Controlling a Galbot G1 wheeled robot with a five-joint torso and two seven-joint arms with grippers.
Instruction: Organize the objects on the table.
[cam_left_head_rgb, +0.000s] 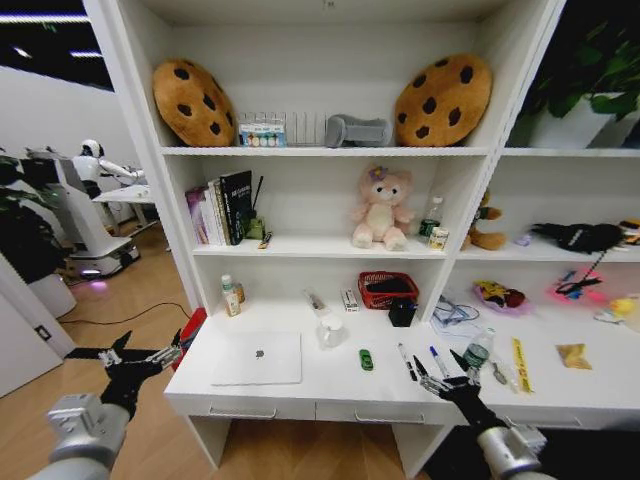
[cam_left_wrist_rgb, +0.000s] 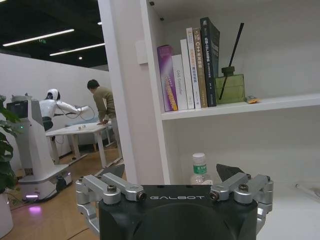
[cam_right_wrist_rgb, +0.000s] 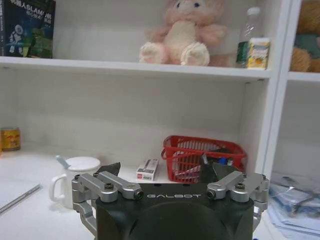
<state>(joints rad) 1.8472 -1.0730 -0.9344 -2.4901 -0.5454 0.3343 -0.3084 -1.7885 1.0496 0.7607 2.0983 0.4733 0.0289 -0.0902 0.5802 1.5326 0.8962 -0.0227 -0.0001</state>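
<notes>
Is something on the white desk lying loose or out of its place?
Yes. A few pens lie scattered at different angles on the desk, and a small green item lies alone between them and the closed laptop. Nothing looks spilled or broken. The left gripper and right gripper hover open at the front edge.

White table (cam_left_head_rgb: 330, 395) with front drawers, joined to shelving. On its top: closed silver laptop (cam_left_head_rgb: 257, 359), white mug (cam_left_head_rgb: 331, 332), small green item (cam_left_head_rgb: 366, 359), pens (cam_left_head_rgb: 408, 361), red basket (cam_left_head_rgb: 388, 289), small white box (cam_left_head_rgb: 350, 299), bottle (cam_left_head_rgb: 230, 296).
</notes>
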